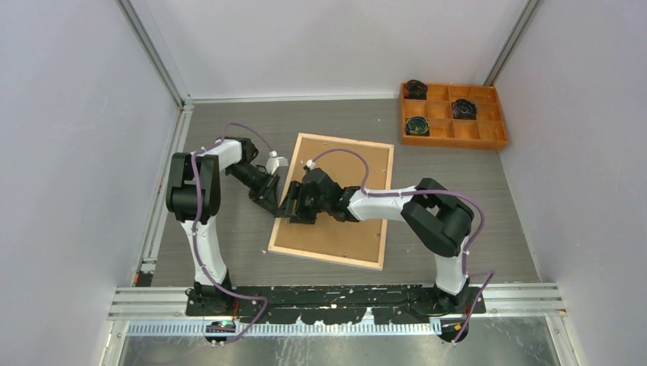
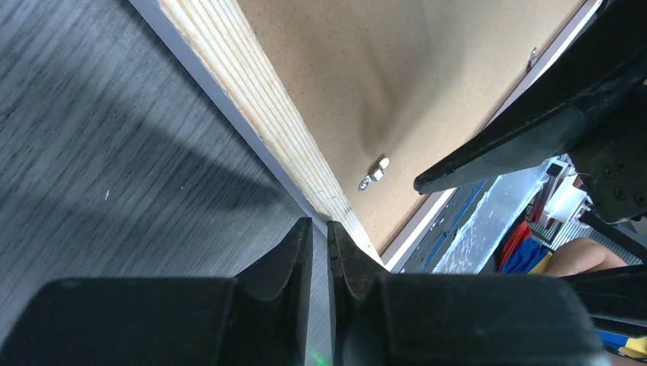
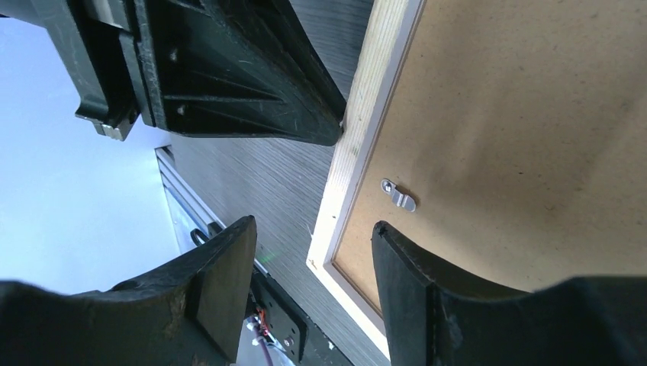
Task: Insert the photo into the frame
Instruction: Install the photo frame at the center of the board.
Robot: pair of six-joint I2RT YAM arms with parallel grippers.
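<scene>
Left gripper (image 2: 319, 230), jaws together at frame (image 2: 252, 99); overhead unclear

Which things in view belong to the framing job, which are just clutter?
Job: rectangular light-wood picture frame, back up; brown backing board in it; left gripper and right gripper at one long rail. Photo not in view.
Lying about: orange compartment tray; dark items in it.

You have open table (image 1: 473, 198) right of the frame (image 1: 325, 258), while the left gripper (image 2: 319, 229) and right gripper (image 3: 314, 232) crowd its left rail and the orange compartment tray (image 1: 454, 143) occupies the far-right corner.
</scene>
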